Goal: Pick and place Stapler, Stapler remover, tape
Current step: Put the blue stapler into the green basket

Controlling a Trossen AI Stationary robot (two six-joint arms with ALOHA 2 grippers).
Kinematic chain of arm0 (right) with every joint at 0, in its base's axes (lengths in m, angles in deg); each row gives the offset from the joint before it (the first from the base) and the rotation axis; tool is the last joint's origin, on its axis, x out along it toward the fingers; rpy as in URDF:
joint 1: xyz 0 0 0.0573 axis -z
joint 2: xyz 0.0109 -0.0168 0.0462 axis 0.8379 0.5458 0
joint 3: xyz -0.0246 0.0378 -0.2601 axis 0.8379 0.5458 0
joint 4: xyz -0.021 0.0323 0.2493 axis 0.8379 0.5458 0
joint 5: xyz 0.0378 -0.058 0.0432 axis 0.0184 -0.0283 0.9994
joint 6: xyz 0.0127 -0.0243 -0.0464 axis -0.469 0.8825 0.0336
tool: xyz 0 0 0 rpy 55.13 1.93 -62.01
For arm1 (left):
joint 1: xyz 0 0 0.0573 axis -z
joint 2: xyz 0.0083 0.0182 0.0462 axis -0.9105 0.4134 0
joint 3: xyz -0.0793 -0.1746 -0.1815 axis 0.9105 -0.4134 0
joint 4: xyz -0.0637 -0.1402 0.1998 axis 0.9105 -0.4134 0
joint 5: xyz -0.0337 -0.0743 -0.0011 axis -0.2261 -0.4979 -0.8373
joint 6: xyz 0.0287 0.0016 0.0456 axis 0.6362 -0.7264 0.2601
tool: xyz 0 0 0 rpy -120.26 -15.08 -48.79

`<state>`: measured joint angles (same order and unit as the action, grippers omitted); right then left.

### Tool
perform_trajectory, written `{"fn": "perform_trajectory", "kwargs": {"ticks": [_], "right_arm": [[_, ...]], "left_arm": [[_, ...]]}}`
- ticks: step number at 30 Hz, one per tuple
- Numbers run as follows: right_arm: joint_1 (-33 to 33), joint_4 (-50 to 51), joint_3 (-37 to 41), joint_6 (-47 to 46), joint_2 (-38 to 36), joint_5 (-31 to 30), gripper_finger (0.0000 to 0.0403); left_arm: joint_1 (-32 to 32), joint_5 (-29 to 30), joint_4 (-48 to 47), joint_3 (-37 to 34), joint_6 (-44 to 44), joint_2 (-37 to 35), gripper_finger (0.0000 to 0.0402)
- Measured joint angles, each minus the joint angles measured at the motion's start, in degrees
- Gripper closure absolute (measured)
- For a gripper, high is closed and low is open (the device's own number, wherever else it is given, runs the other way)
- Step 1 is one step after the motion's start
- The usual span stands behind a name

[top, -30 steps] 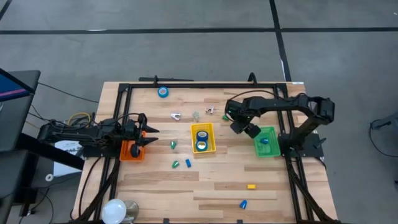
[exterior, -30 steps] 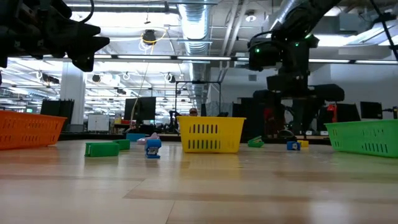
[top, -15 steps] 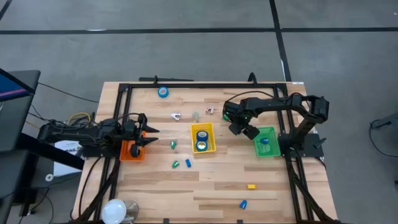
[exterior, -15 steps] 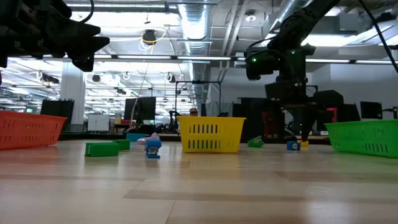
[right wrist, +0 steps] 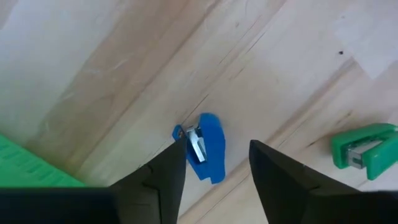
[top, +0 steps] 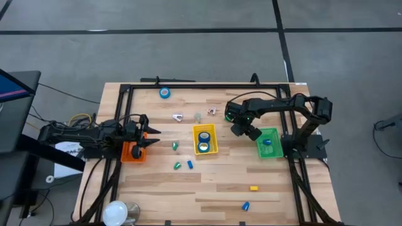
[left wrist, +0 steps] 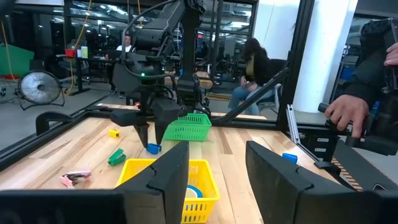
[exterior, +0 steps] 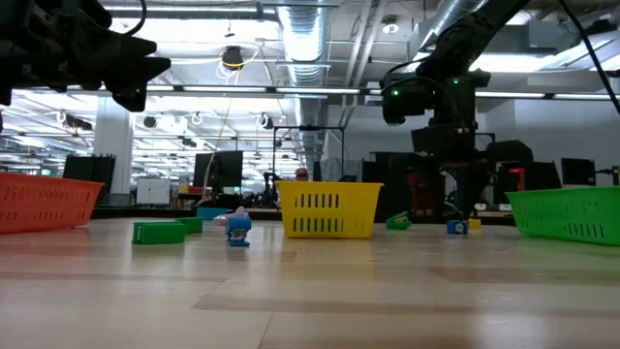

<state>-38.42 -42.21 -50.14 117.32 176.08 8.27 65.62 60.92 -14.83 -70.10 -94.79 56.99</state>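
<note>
A small blue stapler [right wrist: 205,148] lies flat on the wooden table. My right gripper [right wrist: 214,177] points straight down over it, open, one finger on each side of it. From the left wrist view, the same stapler [left wrist: 152,148] sits under those fingertips. A green stapler [right wrist: 364,152] lies beside it. One blue tape roll [top: 164,93] lies at the far edge, and others sit in the yellow basket [top: 204,129]. Staple removers [top: 178,117] lie left of the right arm. My left gripper [left wrist: 217,180] hovers open over the orange basket [top: 129,154]. My right gripper's fingers [right wrist: 168,177] come at the blue stapler from above and stand across it, at its end [right wrist: 186,134] with the metal part. Whether a finger touches it I cannot tell. The stapler lies flat on the table.
The green basket [top: 271,150], with a blue item in it, stands just right of the right gripper. Small green and blue staplers [top: 178,166] lie to the left of the yellow basket; a yellow one [top: 254,188] and a blue one [top: 245,205] lie toward the near edge.
My right gripper has come down toward the table over the blue stapler and shifted slightly toward the table's left. In the low view its fingers stand closer together than before. The stapler has stayed where it was.
</note>
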Motion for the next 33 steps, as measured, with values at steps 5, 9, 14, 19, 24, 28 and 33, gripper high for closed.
{"fn": "perform_trajectory", "kwargs": {"ticks": [5, 9, 14, 19, 24, 28, 33], "right_arm": [[-0.6, -0.1, 0.0, 0.0, 0.0, -0.2, 0.0192], [-1.3, -0.5, 0.0, 0.0, 0.0, -0.2, 0.0159], [-1.7, -2.5, 0.0, -0.1, 0.0, -0.2, 0.0148], [-1.4, -2.4, 0.0, -0.1, -0.1, -0.8, 0.0147], [-3.6, -3.9, 1.5, 0.4, -4.5, -3.4, 0.0147], [-4.8, -4.8, 3.0, 0.9, -8.2, -3.4, 0.0147], [-4.4, -5.6, 6.1, 0.9, -9.7, -3.4, 0.0147]], "left_arm": [[0.0, 0.0, 0.0, 0.0, 0.0, 0.0, 0.0252], [0.0, 0.0, 0.0, 0.0, 0.0, 0.0, 0.0252], [0.0, 0.0, 0.0, 0.0, 0.0, 0.0, 0.0252], [0.0, 0.0, 0.0, 0.0, 0.0, 0.0, 0.0252], [0.0, 0.0, 0.0, 0.0, 0.0, 0.0, 0.0252], [0.0, 0.0, 0.0, 0.0, 0.0, 0.0, 0.0252], [0.0, 0.0, 0.0, 0.0, 0.0, 0.0, 0.0252]]}}
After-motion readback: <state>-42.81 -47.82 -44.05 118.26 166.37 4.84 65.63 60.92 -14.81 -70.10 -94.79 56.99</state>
